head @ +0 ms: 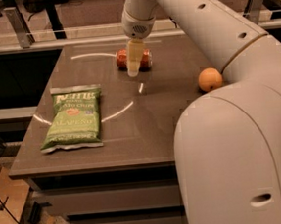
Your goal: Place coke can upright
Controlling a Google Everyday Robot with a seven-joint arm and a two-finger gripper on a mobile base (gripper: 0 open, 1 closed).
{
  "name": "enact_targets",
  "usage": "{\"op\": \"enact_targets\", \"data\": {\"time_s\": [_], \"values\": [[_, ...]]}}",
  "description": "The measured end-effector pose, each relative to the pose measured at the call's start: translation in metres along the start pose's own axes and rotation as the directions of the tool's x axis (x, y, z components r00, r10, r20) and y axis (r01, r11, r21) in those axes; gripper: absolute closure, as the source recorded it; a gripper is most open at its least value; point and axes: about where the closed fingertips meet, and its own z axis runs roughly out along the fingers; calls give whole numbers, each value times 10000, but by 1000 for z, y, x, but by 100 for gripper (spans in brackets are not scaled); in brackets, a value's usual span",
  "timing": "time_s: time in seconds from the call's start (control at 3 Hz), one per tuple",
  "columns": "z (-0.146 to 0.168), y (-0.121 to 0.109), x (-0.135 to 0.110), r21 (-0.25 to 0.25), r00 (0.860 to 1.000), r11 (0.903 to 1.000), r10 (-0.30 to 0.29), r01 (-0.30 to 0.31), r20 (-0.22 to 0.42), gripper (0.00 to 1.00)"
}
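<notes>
Smooth white rounded arm shells [211, 26], small dark holes — pale cream end effector [133, 68] low over the table [133, 144]

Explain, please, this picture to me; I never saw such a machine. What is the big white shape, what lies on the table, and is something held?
The big white shape is a robot arm, reaching from the lower right over a dark table. There is one camera view only; it looks down on the table past the arm, and where the camera sits is not known. At the arm's end is the gripper, the tool for grasping. It hangs at the far side of the table, directly in front of a red coke can that lies on its side. It does not hold the can. Also on the table: a green bag of chips at the left, lying flat, and an orange at the right. The can is not yet upright.
</notes>
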Motion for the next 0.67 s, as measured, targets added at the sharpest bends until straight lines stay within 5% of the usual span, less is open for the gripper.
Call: {"op": "enact_targets", "data": {"time_s": [0.67], "values": [[29,-4,-2,-56,9997,9999,96,-97,-236,0]]}}
